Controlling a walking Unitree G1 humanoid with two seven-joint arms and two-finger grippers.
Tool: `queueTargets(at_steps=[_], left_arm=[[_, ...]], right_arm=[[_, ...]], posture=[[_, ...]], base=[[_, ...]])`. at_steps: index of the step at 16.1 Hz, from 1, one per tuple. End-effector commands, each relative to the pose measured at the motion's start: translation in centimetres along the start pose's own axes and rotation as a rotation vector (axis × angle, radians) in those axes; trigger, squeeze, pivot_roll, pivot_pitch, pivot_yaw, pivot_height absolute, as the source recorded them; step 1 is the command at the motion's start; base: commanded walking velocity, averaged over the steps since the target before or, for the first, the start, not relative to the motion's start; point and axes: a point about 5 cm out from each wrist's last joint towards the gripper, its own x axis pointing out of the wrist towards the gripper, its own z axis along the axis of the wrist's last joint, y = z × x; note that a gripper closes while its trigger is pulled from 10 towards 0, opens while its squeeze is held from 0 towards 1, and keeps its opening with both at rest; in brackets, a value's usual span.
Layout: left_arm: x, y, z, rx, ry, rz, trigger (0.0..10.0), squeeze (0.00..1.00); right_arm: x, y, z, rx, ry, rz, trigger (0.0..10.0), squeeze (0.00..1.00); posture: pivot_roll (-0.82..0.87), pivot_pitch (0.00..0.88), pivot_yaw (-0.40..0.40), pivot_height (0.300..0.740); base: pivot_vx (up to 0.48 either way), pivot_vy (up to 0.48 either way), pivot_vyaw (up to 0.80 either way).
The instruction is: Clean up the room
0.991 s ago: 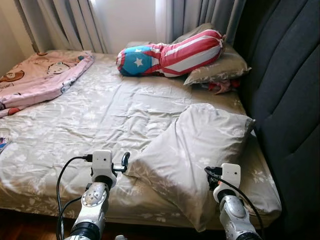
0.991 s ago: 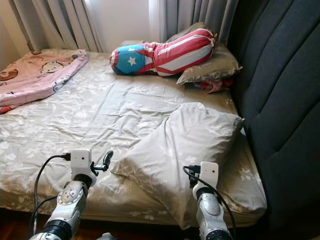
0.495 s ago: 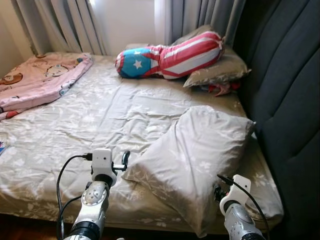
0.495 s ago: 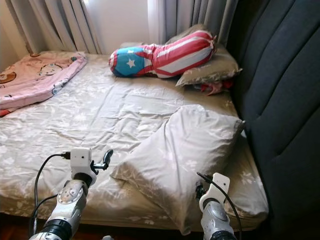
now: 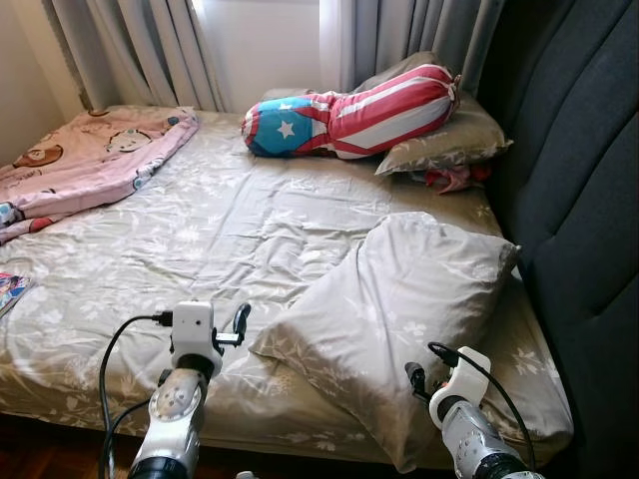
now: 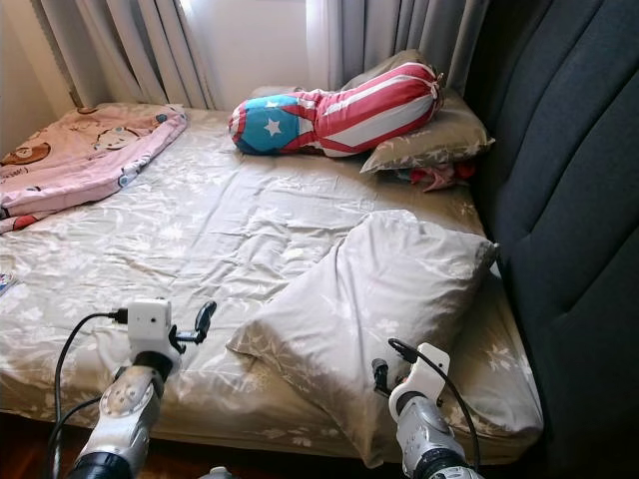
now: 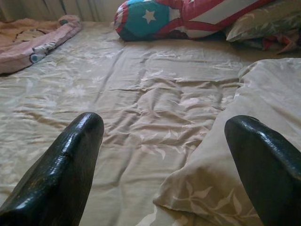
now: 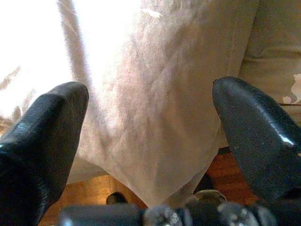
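Observation:
A grey-beige floral pillow lies slantwise on the near right of the bed, one corner hanging over the front edge. My left gripper hovers well above the sheet just left of the pillow's near-left corner; in the left wrist view its fingers stand wide apart, open around nothing. My right gripper is at the pillow's overhanging corner. The right wrist view has the gripper open, with that pillow corner hanging between the two fingers.
A flag-patterned bolster rests on a second pillow at the far right, with a red cloth beside it. A pink blanket covers the far left. A dark padded headboard bounds the right side. Wooden floor lies below the bed edge.
The camera has shifted slightly. My right arm has dropped and turned, bringing its gripper down to the pillow's overhanging corner. The left gripper stays beside the pillow.

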Motion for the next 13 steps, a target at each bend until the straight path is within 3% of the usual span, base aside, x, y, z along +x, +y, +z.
queueTargets(at_steps=[1,2,3,4,13], left_arm=[[0.1,0.2,0.5,-0.003,-0.01,-0.007,10.0,0.0],[0.0,0.3,0.8,0.001,-0.021,-0.009,10.0,0.0],[-0.1,0.4,1.3,0.007,-0.034,-0.015,10.0,0.0],[-0.2,0.4,1.8,0.014,-0.049,-0.025,10.0,0.0],[-1.2,-0.5,6.4,0.045,-0.137,-0.081,10.0,0.0]], right_arm=[[0.0,-0.3,0.1,-0.003,-0.011,-0.01,10.0,1.0],[0.0,-0.3,0.4,-0.015,-0.034,-0.002,10.0,1.0],[0.0,-0.1,0.6,-0.042,-0.053,0.013,10.0,0.22],[0.0,0.1,0.7,-0.045,-0.069,0.022,10.0,0.0],[0.1,0.9,2.2,-0.038,-0.132,0.041,10.0,0.0]], posture=[[0.03,0.027,-0.011,0.669],[0.03,0.044,-0.005,0.669],[0.03,0.068,0.001,0.669],[0.04,0.087,0.003,0.669],[0.08,0.221,0.004,0.669]], base=[[0.0,0.0,0.0],[0.0,0.0,0.0],[0.0,0.0,0.0],[0.0,0.0,0.0],[0.0,0.0,0.0]])
